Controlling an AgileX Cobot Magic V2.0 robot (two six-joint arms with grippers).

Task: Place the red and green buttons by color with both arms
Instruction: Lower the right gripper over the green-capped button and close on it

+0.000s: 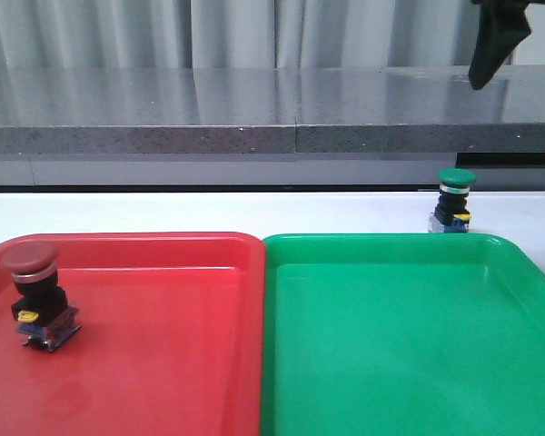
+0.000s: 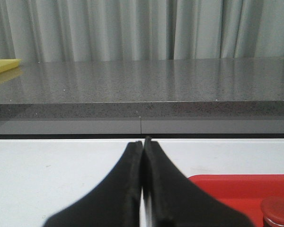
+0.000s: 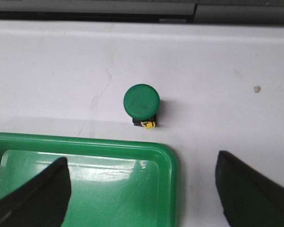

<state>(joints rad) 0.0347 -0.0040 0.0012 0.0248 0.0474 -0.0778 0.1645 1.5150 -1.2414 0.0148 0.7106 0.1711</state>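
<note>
The red button (image 1: 38, 295) stands upright inside the red tray (image 1: 163, 363), near its left side; its cap also shows in the left wrist view (image 2: 278, 212). The green button (image 1: 453, 202) stands upright on the white table just behind the green tray (image 1: 400, 363). In the right wrist view it (image 3: 141, 103) sits beyond the green tray's far right corner (image 3: 168, 156). My right gripper (image 3: 141, 163) is open and empty, high above that corner; part of it shows at the front view's top right (image 1: 495, 41). My left gripper (image 2: 143, 144) is shut and empty, left of the red tray (image 2: 236, 189).
A grey stone ledge (image 1: 272, 118) runs along the back of the white table (image 1: 209, 211), with curtains behind it. A yellow object (image 2: 2, 66) lies on the ledge at far left in the left wrist view.
</note>
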